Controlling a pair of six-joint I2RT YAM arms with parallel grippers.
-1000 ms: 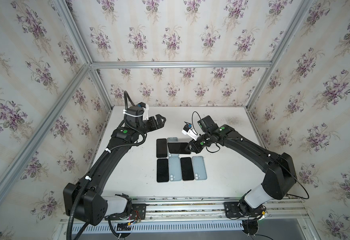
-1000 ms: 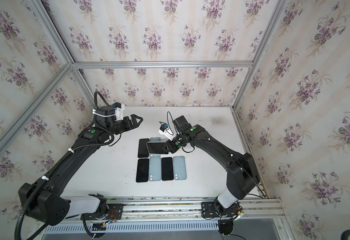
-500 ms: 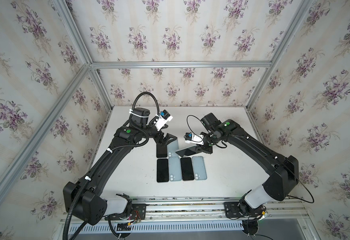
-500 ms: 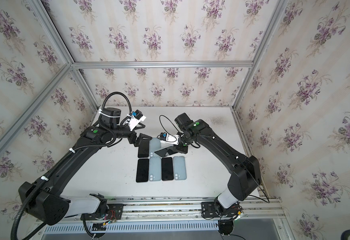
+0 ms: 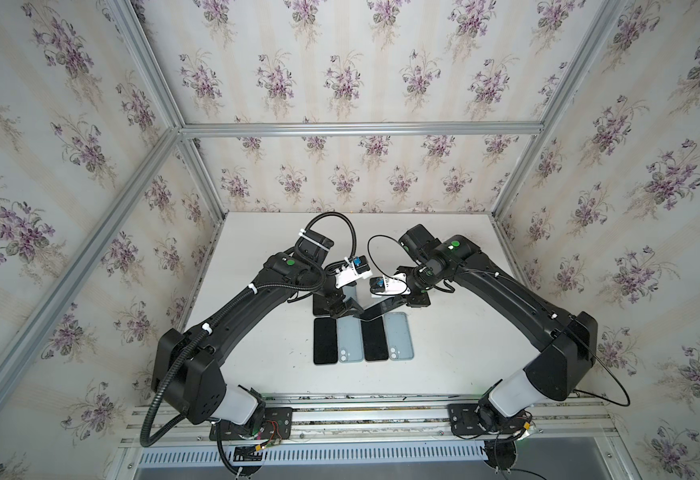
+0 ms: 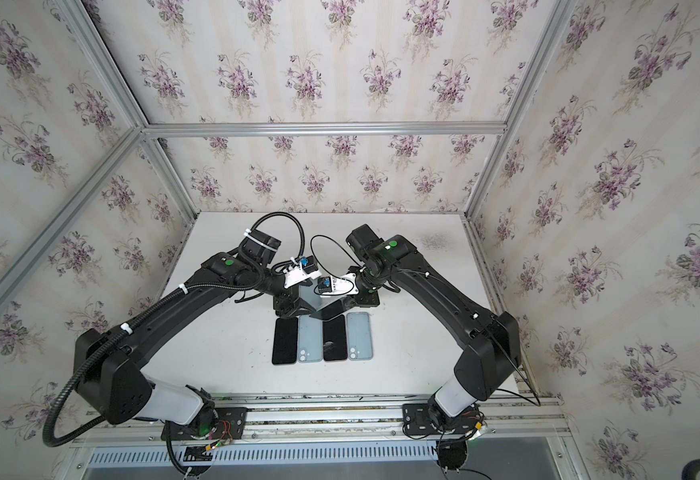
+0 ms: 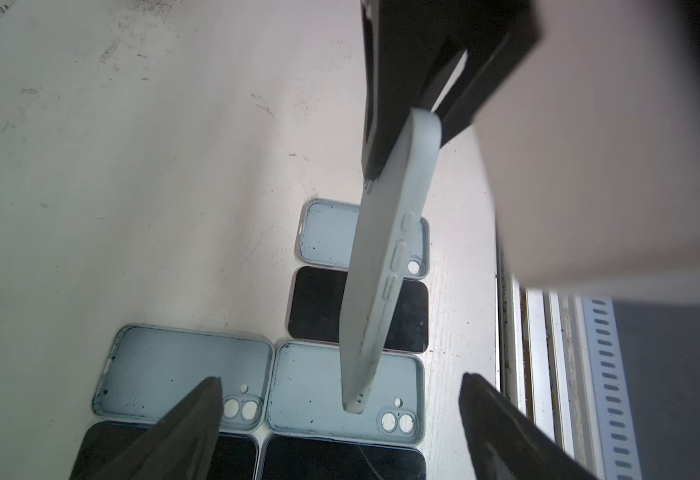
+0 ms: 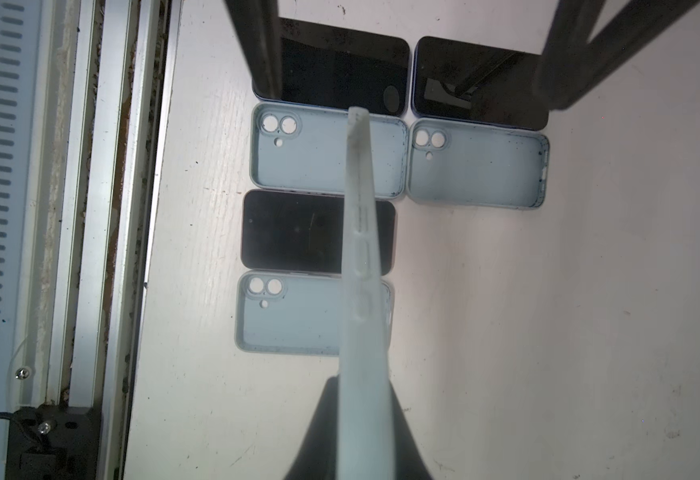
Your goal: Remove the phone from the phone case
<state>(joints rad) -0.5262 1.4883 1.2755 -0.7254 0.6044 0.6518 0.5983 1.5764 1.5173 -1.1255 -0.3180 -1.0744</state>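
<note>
Three phones (image 7: 319, 307) look done (empty cases (image 7: 190, 365) beside them on the surface (image 7: 132, 166)). The fourth phone case (image 7: 385, 257) is in the air with its phone (image 5: 381, 309) not out yet. The right claw (image 8: 362, 399) is clamped on it and the left claw (image 7: 340, 378) is spread wide at its free end.

Around me stood walls (image 5: 340, 83) papered in pale cream stripes with sprigs of purple violets, held in a frame of bare aluminium bars (image 5: 360, 129) that met at the back corners. Under me lay a white tabletop (image 5: 456, 357), scuffed and speckled with small dark marks, with a greyish smudge (image 6: 435, 241) near its far right corner; along its near edge ran aluminium rails (image 5: 360, 415) and, just outside them, a white slotted grille (image 5: 381, 457). The light was soft and even, and left only faint shadows on the table.
</note>
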